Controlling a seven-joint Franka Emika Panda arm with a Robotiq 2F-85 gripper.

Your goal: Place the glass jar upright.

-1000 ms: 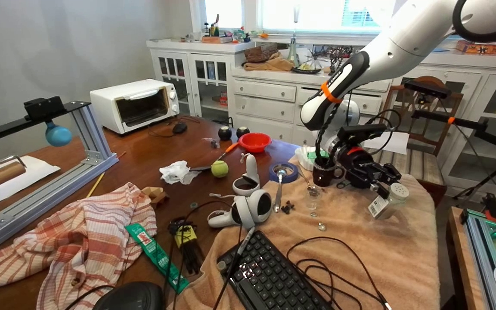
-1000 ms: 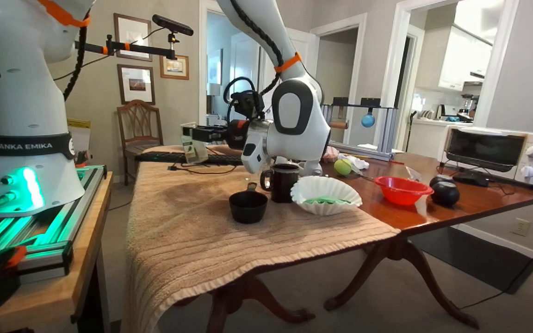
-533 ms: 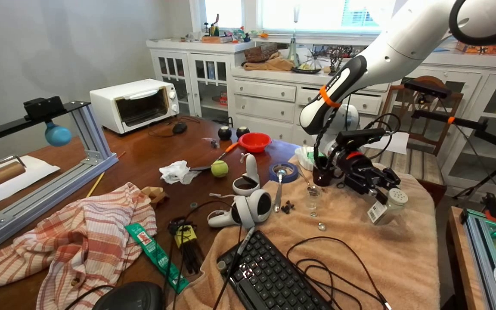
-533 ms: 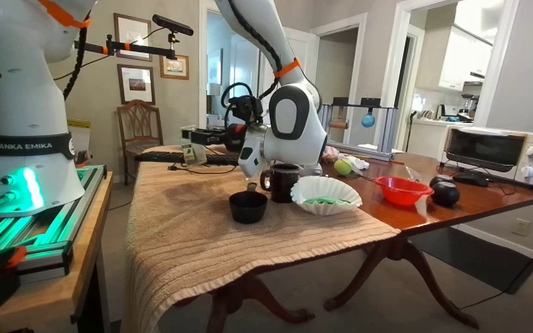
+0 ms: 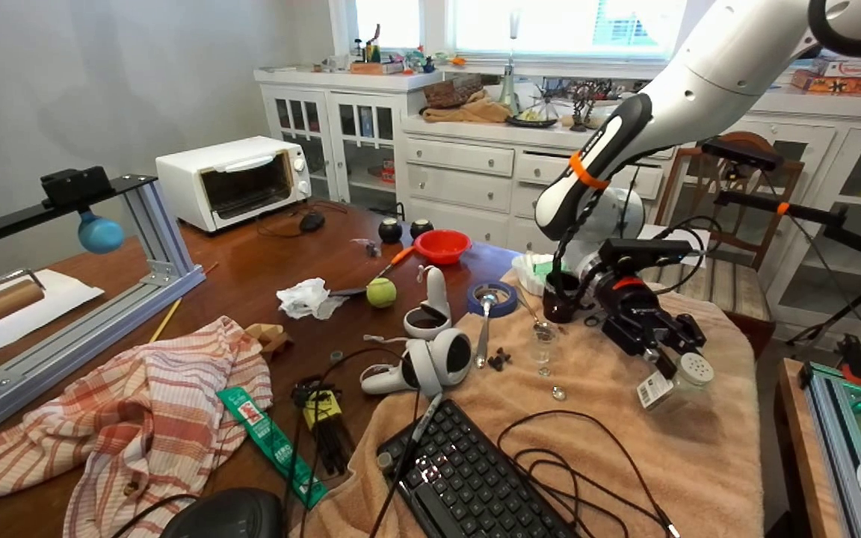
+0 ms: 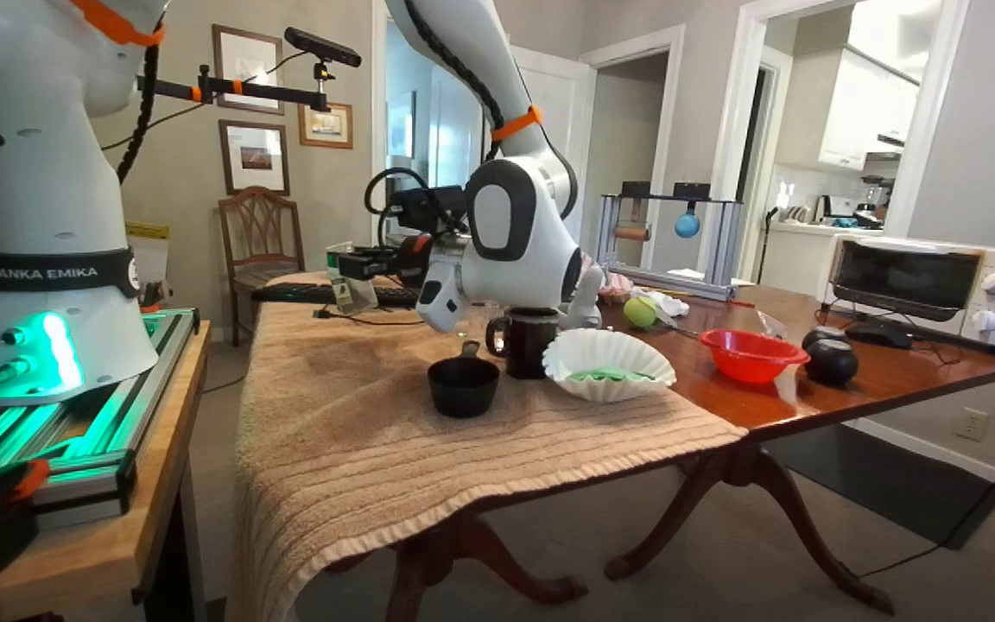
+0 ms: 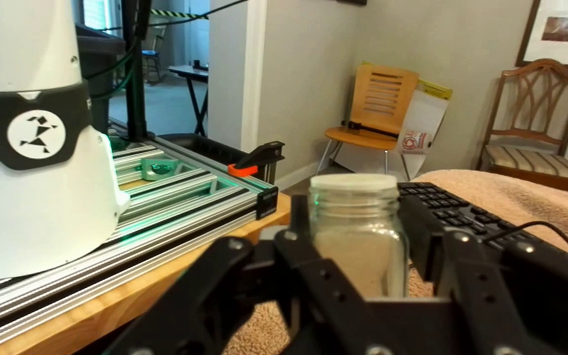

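Observation:
The glass jar [image 5: 681, 394] is clear, with a white lid pierced with holes and a white label on its side. In the wrist view the jar [image 7: 363, 246] stands lid-up between both fingers of my gripper [image 7: 356, 214], which press close on its neck. In the exterior views my gripper [image 5: 681, 356] holds the jar near its top, just over the tan towel [image 5: 714, 456]. In an exterior view the jar [image 6: 354, 292] leans slightly. My gripper [image 6: 358, 262] hides part of it there. I cannot tell whether its bottom touches the towel.
A dark mug [image 6: 534, 341], a black scoop [image 6: 463, 389] and a white paper filter [image 6: 608, 367] stand behind the arm. A small clear glass [image 5: 543, 345], a spoon [image 5: 484, 329], a keyboard [image 5: 475, 478] and loose cables [image 5: 587, 478] lie around. The robot's bench [image 7: 259, 222] is close.
My gripper and the jar in it have moved lower together and, in an exterior view, slightly left. The other things on the table have not moved.

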